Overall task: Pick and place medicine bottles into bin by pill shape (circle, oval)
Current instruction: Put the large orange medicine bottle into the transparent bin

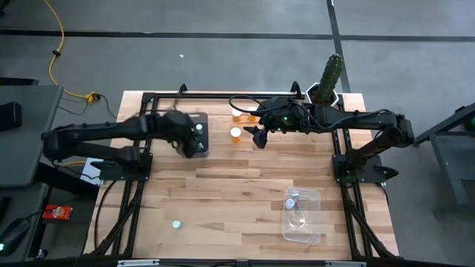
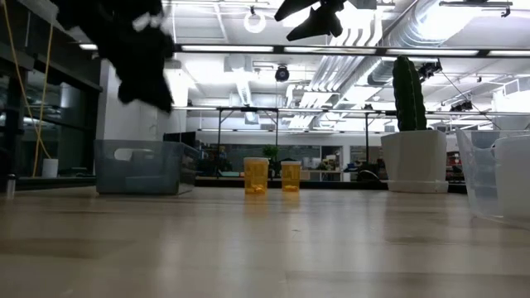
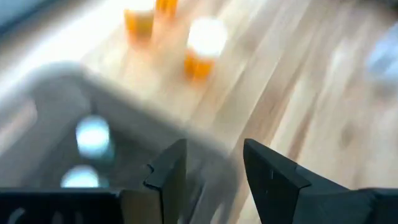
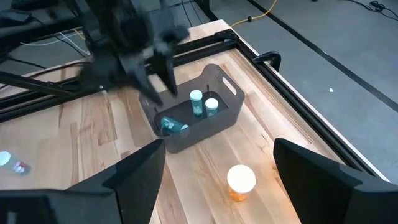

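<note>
Overhead, left claw (image 4: 158, 65) gapes above grey bin (image 4: 227, 112).

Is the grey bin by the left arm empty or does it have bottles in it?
Not empty. The right wrist view shows three teal-topped bottles inside the grey bin, two upright and one lying on its side.

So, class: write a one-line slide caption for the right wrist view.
Left gripper hangs open over grey bin holding teal-topped bottles.

Parted empty fingers (image 3: 273, 180) above grey bin (image 3: 56, 93) with three teal-topped bottles (image 3: 93, 134), orange bottles (image 3: 202, 53) beyond
</note>
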Robot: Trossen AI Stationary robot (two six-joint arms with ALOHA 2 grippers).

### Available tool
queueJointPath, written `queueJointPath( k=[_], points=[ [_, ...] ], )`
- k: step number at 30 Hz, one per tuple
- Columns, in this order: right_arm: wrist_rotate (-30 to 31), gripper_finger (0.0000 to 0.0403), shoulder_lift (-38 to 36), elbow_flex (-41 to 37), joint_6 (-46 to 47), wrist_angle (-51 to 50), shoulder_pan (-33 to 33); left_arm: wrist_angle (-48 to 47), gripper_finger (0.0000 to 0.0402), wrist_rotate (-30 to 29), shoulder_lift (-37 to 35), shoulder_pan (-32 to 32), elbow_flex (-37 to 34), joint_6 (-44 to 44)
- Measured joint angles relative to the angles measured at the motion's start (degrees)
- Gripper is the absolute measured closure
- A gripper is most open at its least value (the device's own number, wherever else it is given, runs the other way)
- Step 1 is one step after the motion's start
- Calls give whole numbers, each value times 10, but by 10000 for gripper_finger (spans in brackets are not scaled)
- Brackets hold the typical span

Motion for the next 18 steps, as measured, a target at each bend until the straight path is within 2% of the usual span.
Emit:
queueJointPath(
  k=[5,9,14,18],
  points=[
    [0,110,0,0,-1,-13,0,135,252,12,-109,-14,9,4],
    [-2,110,0,0,-1,-26,0,240,252,13,-169,-41,9,13],
    [-28,110,0,0,-7,-28,5,287,252,10,-201,-77,5,32],
    [-30,110,0,0,-16,-18,13,355,252,-11,-204,-113,-41,29]
  ],
)
